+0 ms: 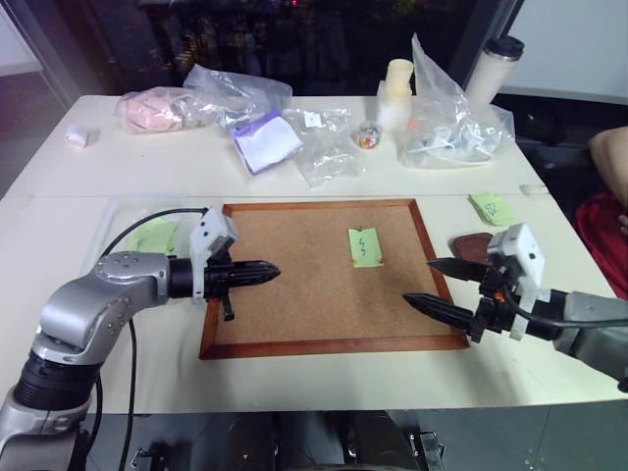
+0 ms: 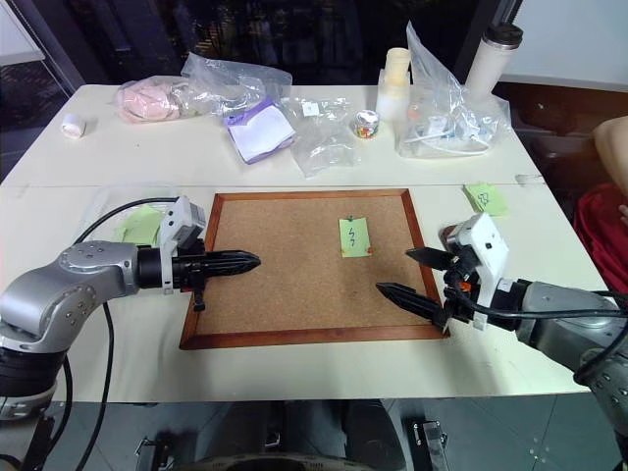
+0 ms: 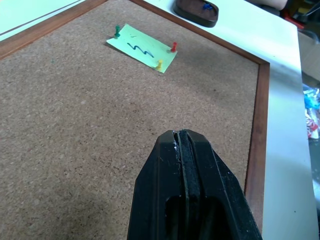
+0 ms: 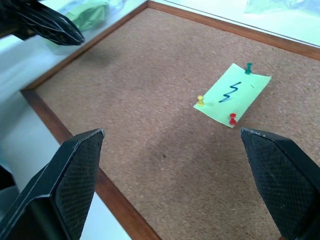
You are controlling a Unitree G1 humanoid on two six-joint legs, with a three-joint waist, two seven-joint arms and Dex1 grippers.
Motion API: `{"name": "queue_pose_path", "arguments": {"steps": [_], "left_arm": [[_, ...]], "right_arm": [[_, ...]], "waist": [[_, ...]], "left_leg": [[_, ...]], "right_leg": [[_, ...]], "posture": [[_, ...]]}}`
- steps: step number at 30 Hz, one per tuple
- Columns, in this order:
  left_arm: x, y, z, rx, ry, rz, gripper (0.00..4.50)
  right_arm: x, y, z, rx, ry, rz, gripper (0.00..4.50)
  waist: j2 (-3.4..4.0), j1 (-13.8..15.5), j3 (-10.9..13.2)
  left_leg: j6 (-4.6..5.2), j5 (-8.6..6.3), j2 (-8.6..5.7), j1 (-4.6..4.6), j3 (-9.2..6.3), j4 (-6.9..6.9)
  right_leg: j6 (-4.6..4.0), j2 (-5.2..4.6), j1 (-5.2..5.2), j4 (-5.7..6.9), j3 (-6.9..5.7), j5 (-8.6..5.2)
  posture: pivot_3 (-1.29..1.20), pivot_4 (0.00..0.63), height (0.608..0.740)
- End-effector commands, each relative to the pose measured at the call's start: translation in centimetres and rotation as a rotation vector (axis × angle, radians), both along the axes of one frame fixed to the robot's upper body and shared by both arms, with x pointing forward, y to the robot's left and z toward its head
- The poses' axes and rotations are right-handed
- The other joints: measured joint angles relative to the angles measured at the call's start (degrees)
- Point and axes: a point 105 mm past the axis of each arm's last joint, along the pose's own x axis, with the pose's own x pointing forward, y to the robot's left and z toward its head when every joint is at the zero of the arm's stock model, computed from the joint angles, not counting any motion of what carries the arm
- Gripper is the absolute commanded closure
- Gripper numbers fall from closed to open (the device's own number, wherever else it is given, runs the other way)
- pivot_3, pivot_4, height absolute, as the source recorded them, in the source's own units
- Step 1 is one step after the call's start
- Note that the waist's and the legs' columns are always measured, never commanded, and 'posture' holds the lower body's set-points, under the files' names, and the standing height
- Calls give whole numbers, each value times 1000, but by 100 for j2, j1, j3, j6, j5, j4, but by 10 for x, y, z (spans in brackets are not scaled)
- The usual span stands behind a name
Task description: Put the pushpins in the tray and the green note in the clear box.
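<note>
**Operator:** What have I got on the bench?

**Clerk:** Item one, your corkboard (image 1: 314, 280), wood-framed, flat on the white table (image 1: 294, 378). Item two, the green note (image 4: 233, 95), zigzag scribble at its centre, lying on the cork towards the board's far right part. Three pushpins stand in it: a green pin (image 4: 248, 68) at one corner, a red pin (image 4: 232, 118) and a yellow pin (image 4: 200, 100) at two others.

**Operator:** And the tray?

**Clerk:** Item three, the tray (image 3: 196, 11), dark wood, off the board just beyond its right edge. Something blue lies in it (possibly a pin; too small for you to be sure). Item four, the clear box (image 2: 126, 224), on the table left of the board, with a pale green sheet inside.

**Operator:** My grippers?

**Clerk:** Your left gripper (image 1: 267, 271) hangs over the board's left part, fingers pressed together on nothing. Your right gripper (image 2: 407, 274) hangs over the board's right edge, fingers spread wide, nothing between them. Both are well apart from the note.

**Operator:** Anything else?

**Clerk:** Plastic bags (image 1: 329, 147), a tumbler (image 1: 493, 69) and a second green note (image 1: 492, 208) on the table's far and right side.
</note>
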Motion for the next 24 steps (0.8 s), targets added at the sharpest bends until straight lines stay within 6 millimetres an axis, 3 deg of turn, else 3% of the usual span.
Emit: {"name": "queue_pose_path", "arguments": {"steps": [1, 13, 24], "left_arm": [[-1, -5, 12, 0, -60, -37, 4478], [5, -2, 11, 44, -84, -40, 4478], [9, -11, 30, -31, -103, -37, 4478]], "right_arm": [[1, 8, 12, 23, -66, 15, 0], [12, 9, 17, 6, -138, -26, 0], [8, 9, 7, 14, -85, -26, 0]], "waist": [[0, 0, 0], [0, -4, 0], [0, 1, 0]], "left_leg": [[0, 0, 0, 0, 0, 0], [0, 0, -1, 0, 1, 0], [0, 0, -1, -1, 0, 1]], "right_leg": [[0, 0, 0, 0, 0, 0], [0, 1, -1, 0, 0, 0], [1, -1, 0, 1, 0, 0]], "posture": [[0, 150, 734], [0, 150, 734], [0, 150, 734]]}}
